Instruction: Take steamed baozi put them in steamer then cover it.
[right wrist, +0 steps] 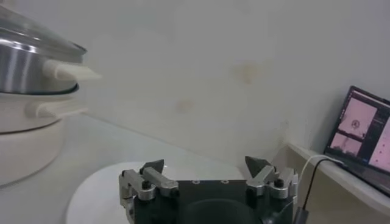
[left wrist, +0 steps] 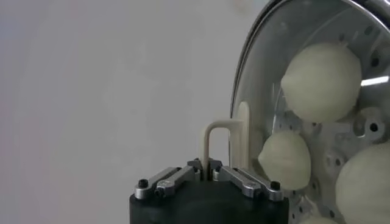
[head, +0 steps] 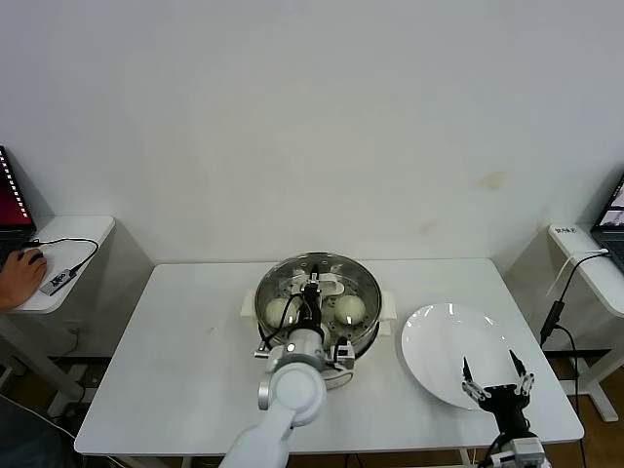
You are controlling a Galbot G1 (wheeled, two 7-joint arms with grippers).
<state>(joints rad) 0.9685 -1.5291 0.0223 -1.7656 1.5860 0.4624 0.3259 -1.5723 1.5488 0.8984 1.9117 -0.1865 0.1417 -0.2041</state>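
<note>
Two grippers in play, one busy, one idle. Left gripper [left wrist: 209, 165] over the middle of the steamer [head: 363, 336], fingers [left wrist: 242, 179] clamped together on the cream handle [left wrist: 214, 141] of the cover [left wrist: 259, 73] (handle loop rising straight out from between the fingertips in the left wrist view). Glass of the cover spread just beyond those fingertips, metal rim curving past them, sitting over the steel pot. Steamed baozi [head: 350, 308] beneath the glass on the perforated tray [left wrist: 367, 126], off to either side of the closed fingers; two plainly seen from the head view, three or four rounded off-white shapes through the lid in the left wrist view (exact count hard to tell there). Steamer's cream side handles [head: 387, 304] sticking out beyond the pot to both sides of the gripper.

Right gripper [head: 497, 377] well apart from the steamer, hovering at the near edge of the white plate [head: 439, 341], fingers [right wrist: 148, 176] spread wide with nothing between them. Plate under and ahead of those fingertips, resting on the white surface [head: 185, 341] beside the steamer. Laptop [right wrist: 364, 131] on a side desk beyond the right fingertips (screen lit).
</note>
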